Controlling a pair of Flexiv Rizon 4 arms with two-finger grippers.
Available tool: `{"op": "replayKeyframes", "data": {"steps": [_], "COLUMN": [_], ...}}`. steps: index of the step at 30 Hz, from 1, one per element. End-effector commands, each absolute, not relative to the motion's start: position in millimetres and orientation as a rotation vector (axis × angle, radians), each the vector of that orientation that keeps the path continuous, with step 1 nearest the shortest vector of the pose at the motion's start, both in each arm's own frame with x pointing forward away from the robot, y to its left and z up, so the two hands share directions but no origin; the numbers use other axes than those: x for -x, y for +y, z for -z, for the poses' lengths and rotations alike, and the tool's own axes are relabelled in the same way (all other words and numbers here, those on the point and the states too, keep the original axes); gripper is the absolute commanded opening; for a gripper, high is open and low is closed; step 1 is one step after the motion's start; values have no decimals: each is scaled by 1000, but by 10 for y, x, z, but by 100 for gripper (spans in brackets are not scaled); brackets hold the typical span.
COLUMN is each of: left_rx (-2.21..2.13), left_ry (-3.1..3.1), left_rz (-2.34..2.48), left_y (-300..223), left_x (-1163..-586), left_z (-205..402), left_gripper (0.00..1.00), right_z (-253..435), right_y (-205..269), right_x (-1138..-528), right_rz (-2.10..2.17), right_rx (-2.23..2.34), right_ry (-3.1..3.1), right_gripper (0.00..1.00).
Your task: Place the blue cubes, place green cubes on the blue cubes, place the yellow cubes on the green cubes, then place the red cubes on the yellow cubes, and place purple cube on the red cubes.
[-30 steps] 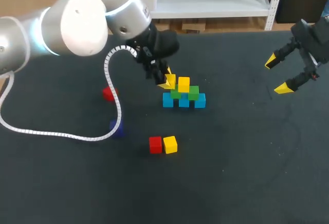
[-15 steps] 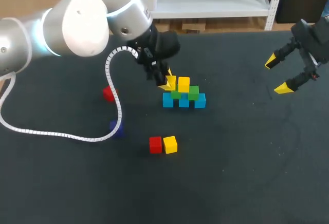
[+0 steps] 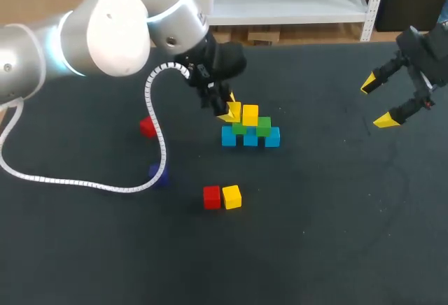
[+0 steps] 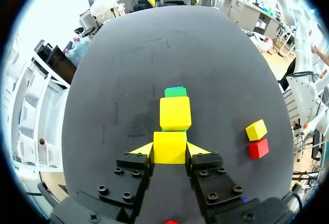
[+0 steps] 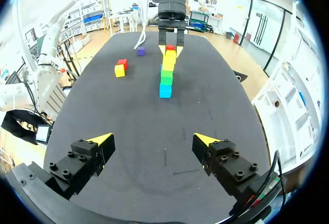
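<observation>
Almost no change over the last 1 s: the left gripper only creeps a touch, staying at the left end of the stack, and no cube shifts. Its fingers are narrowly spread and clamped on 2 sides of the held yellow cube, not released. In the head view that cube hangs level with the placed yellow cube, just beside it, over the left one of the 2 green cubes. I cannot tell if it already rests on the green. The 3 blue cubes form the bottom row.

Judgement: the arm is settling for the drop, so the yellow layer is mid-placement and letting go is the likely next step.

Not yet used, near the front of the table: a loose yellow cube touching a red cube. A second red cube and the purple cube lie to the left, under the arm's cable.

The right gripper hovers well apart at the far right, fingers spread wide, holding nothing.
</observation>
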State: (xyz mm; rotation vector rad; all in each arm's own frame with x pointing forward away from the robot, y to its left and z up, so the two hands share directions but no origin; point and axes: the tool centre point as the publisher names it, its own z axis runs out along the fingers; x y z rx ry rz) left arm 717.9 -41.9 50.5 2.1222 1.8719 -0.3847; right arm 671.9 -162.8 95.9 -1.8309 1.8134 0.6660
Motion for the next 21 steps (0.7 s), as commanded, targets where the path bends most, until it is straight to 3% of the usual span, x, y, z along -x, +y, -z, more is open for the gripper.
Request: {"op": "replayKeyframes", "data": {"steps": [1, 21], "left_rx": [-2130, -2136], "left_ry": [1874, 1872], "left_rz": [390, 391], "left_y": [-431, -445], "left_x": [-7214, -7229], "left_z": [-505, -495], "left_gripper": [0, 0], "right_z": [-953, -953], "right_y": [-1627, -1627], "right_x": [-6728, -6728], "right_rz": [-668, -668], "right_rx": [1831, 1831], "right_ry": [1811, 1811], "right_gripper": [100, 100]}}
